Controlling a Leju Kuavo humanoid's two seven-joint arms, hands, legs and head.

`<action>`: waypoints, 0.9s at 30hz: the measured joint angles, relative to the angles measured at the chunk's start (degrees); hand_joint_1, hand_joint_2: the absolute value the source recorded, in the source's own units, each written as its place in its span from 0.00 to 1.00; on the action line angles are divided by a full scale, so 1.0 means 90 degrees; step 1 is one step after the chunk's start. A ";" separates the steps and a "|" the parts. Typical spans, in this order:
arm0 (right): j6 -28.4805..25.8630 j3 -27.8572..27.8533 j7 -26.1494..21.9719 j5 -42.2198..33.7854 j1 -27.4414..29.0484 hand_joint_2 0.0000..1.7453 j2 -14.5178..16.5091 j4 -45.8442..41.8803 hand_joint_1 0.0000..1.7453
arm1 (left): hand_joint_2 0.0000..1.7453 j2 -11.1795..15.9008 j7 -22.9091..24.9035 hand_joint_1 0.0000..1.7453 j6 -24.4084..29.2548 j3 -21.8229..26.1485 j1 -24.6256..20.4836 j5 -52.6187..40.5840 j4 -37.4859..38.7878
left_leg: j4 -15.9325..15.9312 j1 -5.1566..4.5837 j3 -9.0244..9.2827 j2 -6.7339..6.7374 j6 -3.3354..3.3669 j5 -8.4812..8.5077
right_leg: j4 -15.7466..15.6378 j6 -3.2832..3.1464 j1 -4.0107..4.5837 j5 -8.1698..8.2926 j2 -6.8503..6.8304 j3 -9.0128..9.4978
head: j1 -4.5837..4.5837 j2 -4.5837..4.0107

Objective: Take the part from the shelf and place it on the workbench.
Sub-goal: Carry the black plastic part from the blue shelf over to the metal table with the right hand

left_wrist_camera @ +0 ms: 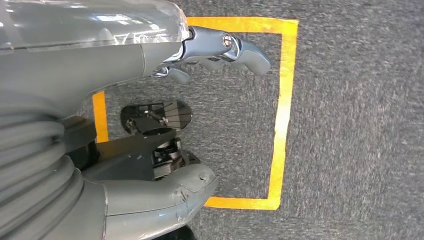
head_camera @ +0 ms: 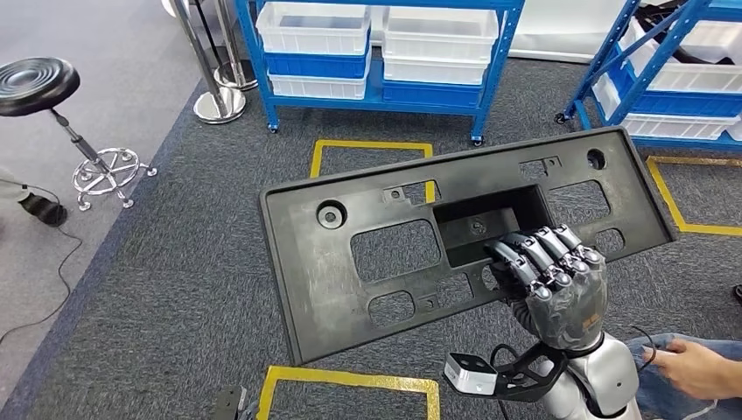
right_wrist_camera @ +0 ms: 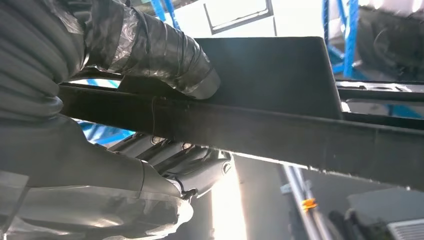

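Note:
A large flat black plastic panel (head_camera: 385, 236) with several cut-outs hangs tilted above the grey carpet in the head view. My right hand (head_camera: 553, 280) grips its near edge by the central recess, fingers curled over the top. The right wrist view shows the panel (right_wrist_camera: 280, 125) edge-on, with the taped thumb on one face and the dark fingers (right_wrist_camera: 175, 160) on the other. My left hand (left_wrist_camera: 215, 55) hangs over the carpet with fingers apart and nothing in it.
Blue shelves with white and blue bins (head_camera: 376, 44) stand ahead, with another rack (head_camera: 674, 79) at the right. Yellow tape squares (head_camera: 372, 149) mark the carpet. A black stool (head_camera: 39, 87) stands at the left. A person's hand (head_camera: 696, 367) reaches in at the lower right.

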 joint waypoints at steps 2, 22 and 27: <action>0.0000 -0.0053 -0.0143 -0.0073 0.0007 1.00 0.0100 -0.0006 1.00 | 1.00 0.0018 0.0002 0.00 0.0026 0.0002 0.0016 -0.0004 0.0000 | 0.0042 -0.0030 -0.0011 0.0121 -0.0058 -0.0032 | -0.0038 -0.0107 0.0029 -0.0010 0.0066 -0.0037 | -0.0007 0.0000; 0.0001 -0.0182 -0.0264 -0.0047 -0.0240 1.00 0.0483 0.0012 1.00 | 1.00 0.0166 -0.0076 0.00 0.0051 0.0008 -0.0163 0.0036 -0.0002 | -0.0249 0.0060 0.0069 -0.0540 0.0155 0.0164 | 0.0546 -0.0031 0.0057 -0.0171 0.0766 -0.0566 | 0.0021 0.0000; 0.0001 -0.0182 -0.0302 -0.0060 -0.0292 1.00 0.0517 0.0077 1.00 | 1.00 0.0184 -0.0105 0.00 0.0058 0.0013 -0.0139 0.0115 -0.0002 | -0.0172 0.0064 0.0000 -0.0132 0.0118 0.0138 | 0.1092 0.0076 -0.0042 -0.0303 0.0425 -0.0711 | 0.0027 0.0000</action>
